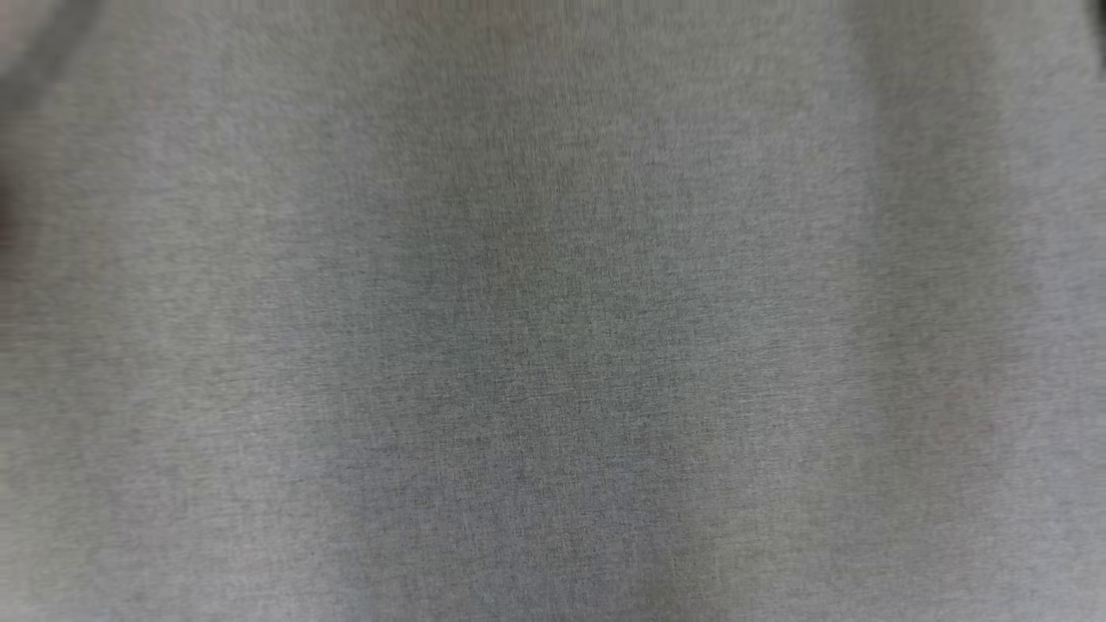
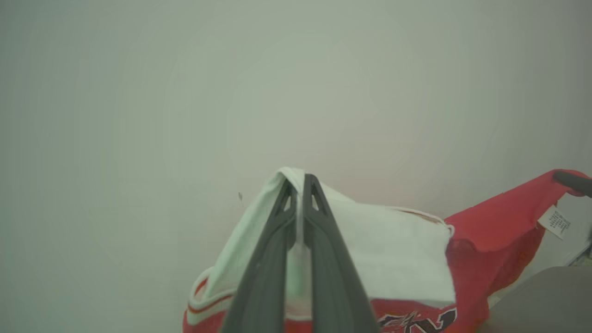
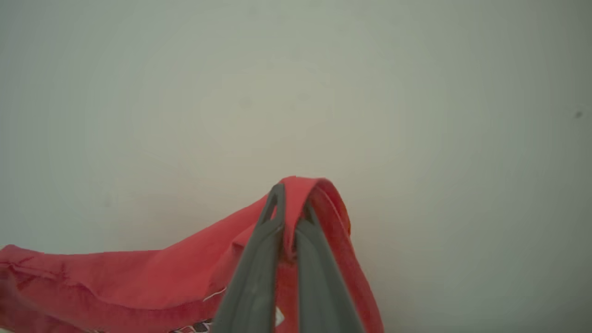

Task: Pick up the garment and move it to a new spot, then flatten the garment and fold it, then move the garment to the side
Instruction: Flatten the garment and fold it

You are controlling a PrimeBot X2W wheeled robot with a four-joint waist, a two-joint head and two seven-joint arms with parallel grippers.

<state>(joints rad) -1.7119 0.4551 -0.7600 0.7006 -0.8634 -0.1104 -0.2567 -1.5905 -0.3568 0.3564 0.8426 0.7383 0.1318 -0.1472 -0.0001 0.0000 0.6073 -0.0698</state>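
Observation:
The garment is a red jersey with a white panel, white and red trim, and a dark printed logo near the bottom of the left wrist view. My left gripper is shut on a fold of the white panel. In the right wrist view my right gripper is shut on a fold of the red cloth, which hangs away to the left. A dark fingertip pinches the red edge at the far right of the left wrist view, close to a white care label.
A blurred grey woven surface spans the head view. Behind the garment both wrist views show a plain pale surface. A grey slab sits in the left wrist view's lower right corner.

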